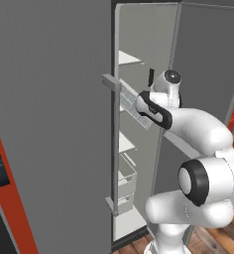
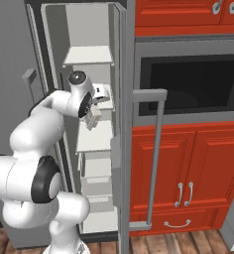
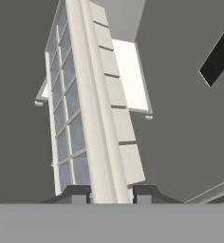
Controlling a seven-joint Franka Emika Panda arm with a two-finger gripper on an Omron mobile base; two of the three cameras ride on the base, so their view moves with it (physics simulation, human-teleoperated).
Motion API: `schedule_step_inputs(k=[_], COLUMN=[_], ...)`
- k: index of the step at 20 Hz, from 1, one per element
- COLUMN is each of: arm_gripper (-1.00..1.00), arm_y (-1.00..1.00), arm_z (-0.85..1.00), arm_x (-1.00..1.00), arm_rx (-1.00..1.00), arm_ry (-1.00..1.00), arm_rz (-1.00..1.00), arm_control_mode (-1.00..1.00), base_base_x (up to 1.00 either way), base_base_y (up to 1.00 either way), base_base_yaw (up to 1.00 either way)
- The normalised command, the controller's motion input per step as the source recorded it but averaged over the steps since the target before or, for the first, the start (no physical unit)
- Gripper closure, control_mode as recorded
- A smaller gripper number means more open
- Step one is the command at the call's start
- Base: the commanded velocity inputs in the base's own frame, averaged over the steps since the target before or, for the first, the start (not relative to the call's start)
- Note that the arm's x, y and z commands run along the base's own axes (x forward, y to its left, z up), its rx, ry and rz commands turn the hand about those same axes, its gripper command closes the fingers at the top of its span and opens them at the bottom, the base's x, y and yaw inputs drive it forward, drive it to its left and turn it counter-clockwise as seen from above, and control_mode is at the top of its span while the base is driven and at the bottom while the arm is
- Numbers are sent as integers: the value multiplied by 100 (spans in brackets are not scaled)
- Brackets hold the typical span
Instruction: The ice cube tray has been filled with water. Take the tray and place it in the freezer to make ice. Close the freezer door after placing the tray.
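White rounded arm [image 1: 198, 129] with black joint bands and grey caps; small dark fingertips [image 3: 76, 192].

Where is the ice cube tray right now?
The ice cube tray is clamped in the gripper, held at the open freezer mouth above a white shelf. In the left base view it slants just right of the freezer door edge.
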Motion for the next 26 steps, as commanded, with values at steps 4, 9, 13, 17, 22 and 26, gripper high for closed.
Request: schedule_step_inputs(k=[4,9,13,17,22,26], arm_gripper=[100,100,100,100,100,100], arm_y=[0,0,0,0,0,0], arm_z=[-2,-6,-5,-5,-2,-6], arm_x=[41,34,28,34,43,50], arm_rx=[0,0,0,0,0,0], arm_ry=[0,0,0,0,0,0], arm_rz=[3,4,5,4,2,0], arm_control_mode=[-100,-100,-100,-100,-100,-100], base_base_x=[0,0,0,0,0,0], base_base_y=[0,0,0,0,0,0], base_base_yaw=[0,0,0,0,0,0])
